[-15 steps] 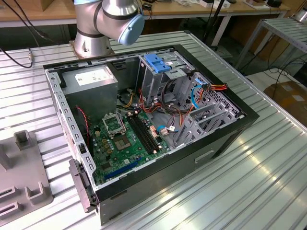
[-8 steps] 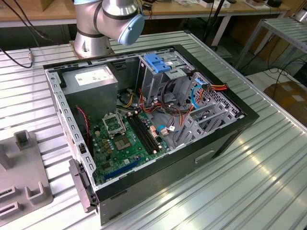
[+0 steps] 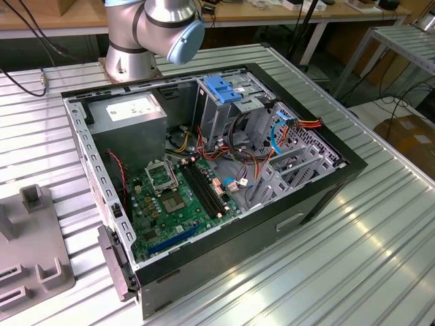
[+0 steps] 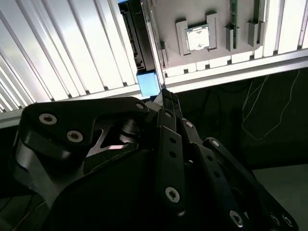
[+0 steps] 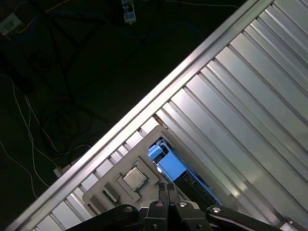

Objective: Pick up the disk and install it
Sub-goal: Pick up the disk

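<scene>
just beyond the gripper [image 4: 166,96], whose fingers look pressed together on nothing, the disk [image 4: 148,83] stands on edge in a slot of the grey holder [image 4: 192,12]. its blue end is nearest the tips, and its long axis runs away from them along the slats of the table [image 4: 72,48]. a processor chip [image 4: 197,37] sits close on one flank, with bare slats on the other. the table's edge passes near the blue end. the computer case [image 3: 217,170] lies to the exterior view's right of the holder.
</scene>
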`<state>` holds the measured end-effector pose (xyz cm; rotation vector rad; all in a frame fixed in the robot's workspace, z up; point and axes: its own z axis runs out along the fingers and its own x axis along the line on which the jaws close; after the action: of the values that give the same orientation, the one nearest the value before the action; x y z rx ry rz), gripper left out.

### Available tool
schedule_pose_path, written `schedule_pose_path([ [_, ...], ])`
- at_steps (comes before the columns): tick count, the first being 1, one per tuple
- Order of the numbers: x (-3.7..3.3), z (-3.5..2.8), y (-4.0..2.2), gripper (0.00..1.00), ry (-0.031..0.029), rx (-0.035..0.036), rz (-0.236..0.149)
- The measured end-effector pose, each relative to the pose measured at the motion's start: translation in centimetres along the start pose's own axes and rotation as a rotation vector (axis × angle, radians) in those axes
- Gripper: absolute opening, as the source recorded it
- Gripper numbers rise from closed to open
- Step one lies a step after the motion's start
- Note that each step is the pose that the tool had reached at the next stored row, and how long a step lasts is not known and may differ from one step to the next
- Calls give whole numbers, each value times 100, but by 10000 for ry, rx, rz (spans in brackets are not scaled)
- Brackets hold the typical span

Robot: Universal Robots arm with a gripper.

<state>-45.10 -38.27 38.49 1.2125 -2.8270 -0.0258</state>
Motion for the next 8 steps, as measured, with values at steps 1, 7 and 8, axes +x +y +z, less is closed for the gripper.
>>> schedule_pose_path([
  [1,0,0,0,10,0,0,0],
  [7,0,0,0,10,22,29,-529],
  [8,0,0,0,10,33,43,-798],
])
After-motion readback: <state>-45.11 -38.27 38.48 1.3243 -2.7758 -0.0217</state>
